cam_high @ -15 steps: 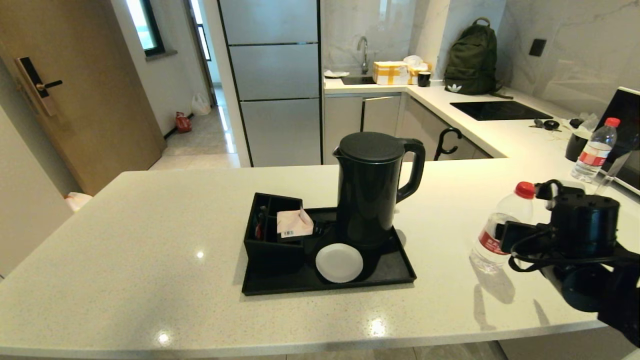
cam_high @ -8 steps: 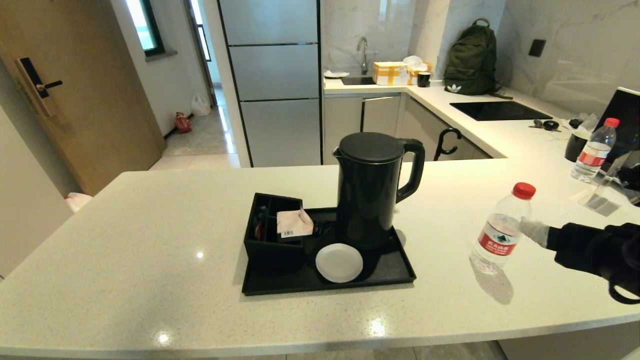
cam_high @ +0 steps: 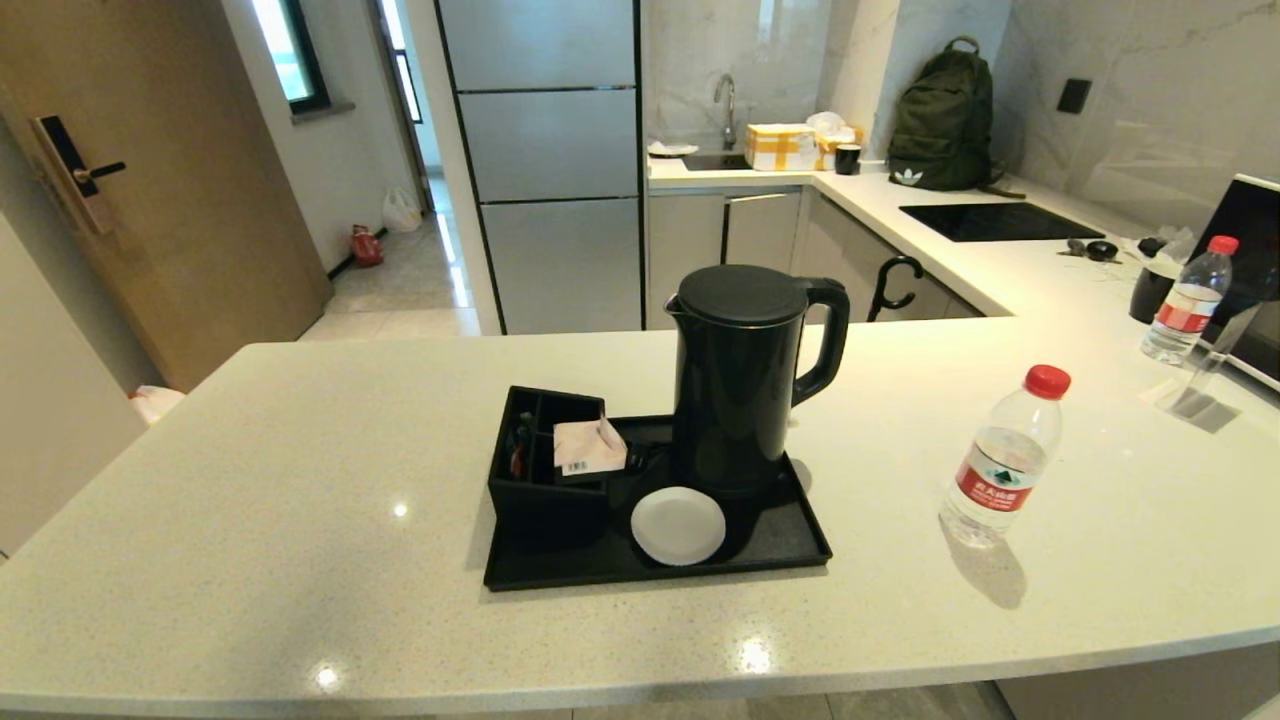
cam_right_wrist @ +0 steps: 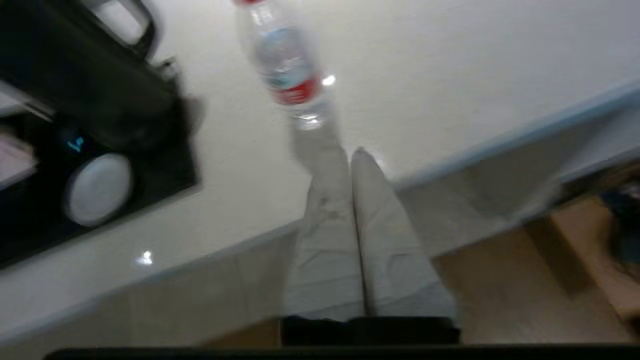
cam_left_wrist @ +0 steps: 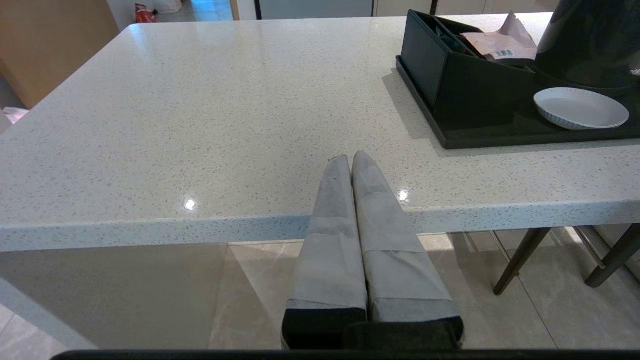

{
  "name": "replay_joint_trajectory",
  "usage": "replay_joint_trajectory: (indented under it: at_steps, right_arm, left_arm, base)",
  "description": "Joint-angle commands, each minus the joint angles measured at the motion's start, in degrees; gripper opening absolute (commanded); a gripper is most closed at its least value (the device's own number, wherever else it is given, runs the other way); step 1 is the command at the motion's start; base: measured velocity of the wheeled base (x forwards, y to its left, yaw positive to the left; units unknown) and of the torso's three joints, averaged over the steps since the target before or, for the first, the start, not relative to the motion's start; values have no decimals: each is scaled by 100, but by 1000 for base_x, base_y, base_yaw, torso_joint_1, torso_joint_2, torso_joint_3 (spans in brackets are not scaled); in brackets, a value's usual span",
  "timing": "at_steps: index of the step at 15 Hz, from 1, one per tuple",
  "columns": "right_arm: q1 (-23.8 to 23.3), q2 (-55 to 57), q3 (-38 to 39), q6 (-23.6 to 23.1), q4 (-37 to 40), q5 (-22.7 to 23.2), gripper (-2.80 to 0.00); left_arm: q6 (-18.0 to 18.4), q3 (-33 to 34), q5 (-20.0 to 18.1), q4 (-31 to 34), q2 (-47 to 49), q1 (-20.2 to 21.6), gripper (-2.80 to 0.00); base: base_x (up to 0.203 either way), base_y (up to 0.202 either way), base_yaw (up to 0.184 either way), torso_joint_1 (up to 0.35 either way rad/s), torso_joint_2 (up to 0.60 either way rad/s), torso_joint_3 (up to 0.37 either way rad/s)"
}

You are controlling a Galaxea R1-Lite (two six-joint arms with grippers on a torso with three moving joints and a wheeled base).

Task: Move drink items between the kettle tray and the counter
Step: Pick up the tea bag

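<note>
The water bottle (cam_high: 1003, 457) stands at the counter's (cam_high: 300, 480) right; the left gripper (cam_left_wrist: 351, 160) and right gripper (cam_right_wrist: 345, 155), fingers pressed together, hold nothing.

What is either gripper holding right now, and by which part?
Nothing. The left gripper and right gripper are both shut and empty, off the counter's edge; the water bottle stands free.

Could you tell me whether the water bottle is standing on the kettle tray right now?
No, the bottle stands upright on the counter, well apart from the right edge of the tray.
</note>
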Motion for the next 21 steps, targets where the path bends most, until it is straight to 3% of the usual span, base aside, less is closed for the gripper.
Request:
replay_joint_trajectory:
  at_steps: [1, 4, 5, 6, 8, 10, 14, 16, 17, 19, 21]
  right_arm:
    - [-798, -1621, -413, -228, 1463, -404, -280]
    - [-1706, -2750, -421, -752, 2193, -729, -280]
    - [-1789, -3008, -376, -863, 2257, -716, -280]
    - [-1679, -3283, -299, -1108, 2223, -501, -280]
    - [-1581, -4089, 166, -1893, 1822, 541, -280]
    - [-1556, -4340, 1140, -2035, 726, 1037, -280]
    - [-1538, -4328, 3466, -2251, -2522, 1722, -280]
    - [-1534, -4325, 4279, -2503, -3489, 2141, -280]
    - [-1533, -4324, 4352, -2641, -3632, 2265, -280]
    - [-1533, -4324, 4284, -2913, -2671, 2261, -280]
    - [-1533, -4324, 4262, -3047, -2413, 2256, -280]
  left_arm:
    - [2, 1, 0, -5, 7, 0, -280]
    - [2, 4, 0, -5, 7, 0, -280]
    - [2, 1, 0, -5, 7, 0, -280]
    - [2, 9, 0, -5, 7, 0, -280]
    - [2, 1, 0, -5, 7, 0, -280]
    - [2, 1, 0, -5, 7, 0, -280]
    - [2, 1, 0, -5, 7, 0, -280]
    - [2, 1, 0, -5, 7, 0, -280]
    - [2, 10, 0, -5, 7, 0, -280]
    - [2, 1, 0, -5, 7, 0, -280]
    - [2, 1, 0, -5, 7, 0, -280]
  base:
    - [0, 0, 0, 0, 0, 0]
    - [0, 0, 0, 0, 0, 0]
    - [0, 0, 0, 0, 0, 0]
    - [0, 0, 0, 0, 0, 0]
    - [0, 0, 0, 0, 0, 0]
    - [0, 0, 0, 0, 0, 0]
    - [0, 0, 0, 0, 0, 0]
    - [0, 0, 0, 0, 0, 0]
    - [0, 0, 0, 0, 0, 0]
    - [0, 0, 0, 0, 0, 0]
    - [0, 0, 0, 0, 0, 0]
